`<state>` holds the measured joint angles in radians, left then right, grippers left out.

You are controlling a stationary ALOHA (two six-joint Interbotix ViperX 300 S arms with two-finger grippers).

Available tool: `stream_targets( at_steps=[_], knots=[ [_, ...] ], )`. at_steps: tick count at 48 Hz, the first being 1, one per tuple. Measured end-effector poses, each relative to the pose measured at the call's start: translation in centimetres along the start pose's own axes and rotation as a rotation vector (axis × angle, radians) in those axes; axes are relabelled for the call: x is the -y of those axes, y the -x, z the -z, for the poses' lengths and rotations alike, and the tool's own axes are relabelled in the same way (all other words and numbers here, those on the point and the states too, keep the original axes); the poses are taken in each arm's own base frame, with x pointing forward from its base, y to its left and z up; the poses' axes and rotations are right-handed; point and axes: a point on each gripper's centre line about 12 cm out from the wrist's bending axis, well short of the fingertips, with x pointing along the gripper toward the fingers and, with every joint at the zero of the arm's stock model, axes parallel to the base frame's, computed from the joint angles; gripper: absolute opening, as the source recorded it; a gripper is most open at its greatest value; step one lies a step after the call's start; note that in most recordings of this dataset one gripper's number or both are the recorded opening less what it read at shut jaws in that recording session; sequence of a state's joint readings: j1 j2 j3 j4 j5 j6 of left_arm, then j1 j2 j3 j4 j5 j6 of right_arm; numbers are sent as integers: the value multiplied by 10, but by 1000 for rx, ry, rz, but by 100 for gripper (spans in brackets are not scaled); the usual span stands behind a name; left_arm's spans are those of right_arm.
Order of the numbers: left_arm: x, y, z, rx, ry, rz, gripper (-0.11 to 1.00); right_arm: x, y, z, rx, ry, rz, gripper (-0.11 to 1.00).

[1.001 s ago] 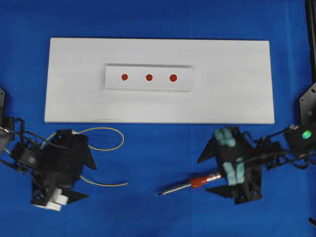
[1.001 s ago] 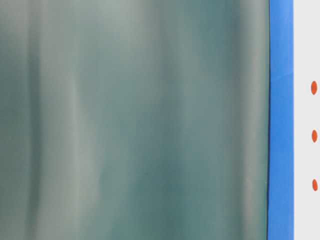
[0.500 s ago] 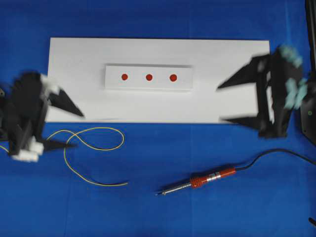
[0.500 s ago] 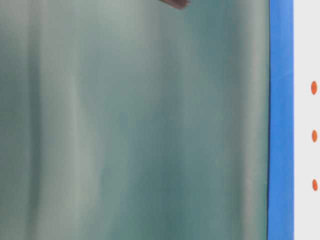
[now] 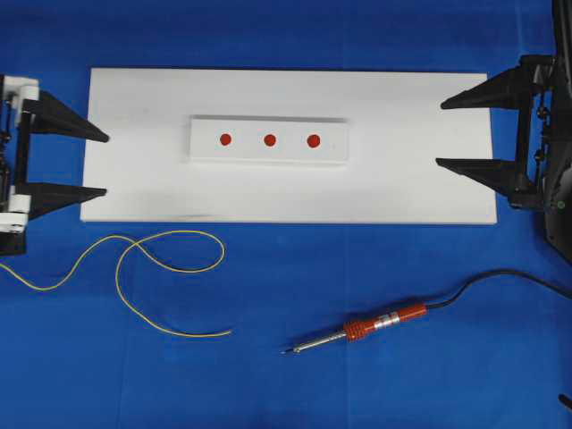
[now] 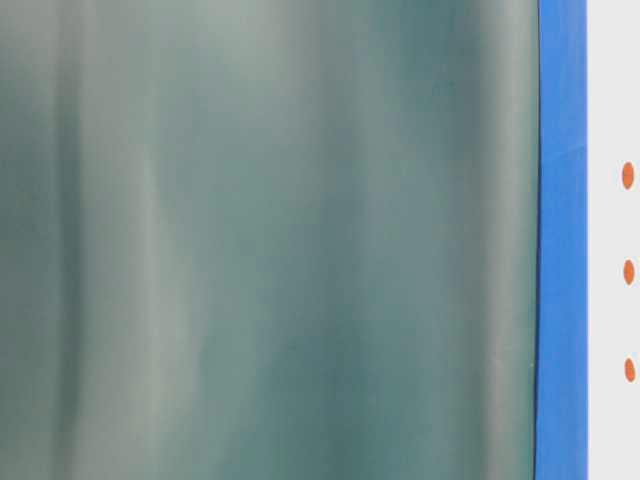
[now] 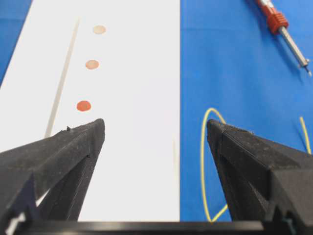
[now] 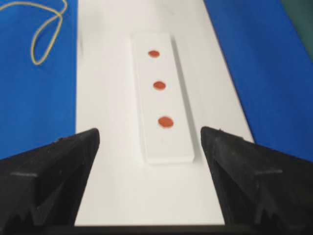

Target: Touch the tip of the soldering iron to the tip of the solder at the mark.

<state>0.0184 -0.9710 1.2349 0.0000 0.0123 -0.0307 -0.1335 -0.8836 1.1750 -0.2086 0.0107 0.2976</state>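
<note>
The soldering iron (image 5: pixel 375 324) lies on the blue mat at the front right, its tip pointing left and its black cord trailing right. It also shows at the top right of the left wrist view (image 7: pixel 283 28). The yellow solder (image 5: pixel 183 232) curls loose on the mat at the front left. Three red marks (image 5: pixel 269 139) sit on a small white block (image 5: pixel 268 154). My left gripper (image 5: pixel 105 164) stands open at the board's left end. My right gripper (image 5: pixel 440 134) stands open over the board's right end. Neither holds anything.
The block rests on a long white board (image 5: pixel 402 188) across the back of the blue mat. In the table-level view a blurred grey-green surface fills most of the frame, with a blue strip and the red marks (image 6: pixel 628 175) at the right edge.
Both arms have swung up and back from the front of the mat, where they hovered over the solder and the iron's handle, to the board's two ends. Solder and iron lie still.
</note>
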Motion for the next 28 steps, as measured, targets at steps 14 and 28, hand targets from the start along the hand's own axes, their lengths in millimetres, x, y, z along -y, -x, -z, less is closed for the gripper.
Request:
stream_targets(
  at_steps=[14,28],
  knots=[
    [-1,10,24,21,5,1,79,0,0,31,3,-1,-25,74],
    [-1,13,34,35,0,1,79,-1,-1,31,13,-2,-31,72]
  ],
)
